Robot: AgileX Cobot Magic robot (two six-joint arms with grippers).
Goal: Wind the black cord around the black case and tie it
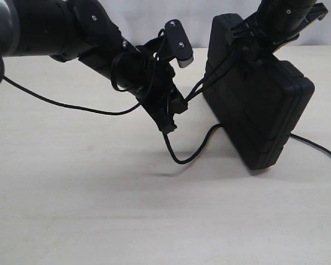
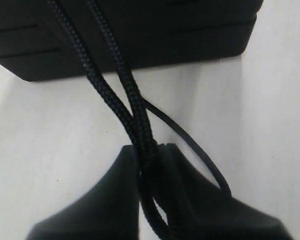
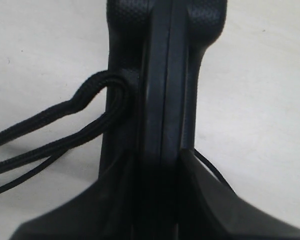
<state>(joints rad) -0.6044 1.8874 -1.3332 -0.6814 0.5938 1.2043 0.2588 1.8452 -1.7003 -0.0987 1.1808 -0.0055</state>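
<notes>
The black case [image 1: 259, 110] stood tipped on one edge at the right of centre in the exterior view. Its top was clamped between the right jaws, which the right wrist view showed on either side of a narrow, handle-like rim of the case [image 3: 160, 75]. At mid-frame the left jaws were pinched on two strands of the black cord [image 1: 193, 154], which ran taut from there up to the case. Below them a slack loop drooped onto the bench [image 1: 71, 210], and a tail trailed off toward the lower right edge. In the left wrist view we saw the braided strands [image 2: 110, 95] crossing just before they entered the jaws.

We judged the cord light, limp and rough enough to hold in a pinch, though it would likely slacken the moment tension dropped. It looked best taken close to the case, where the strands lay together. The case looked rigid and smooth. We judged it apt to pivot in a narrow grip, and best held across its rim near the handle.
</notes>
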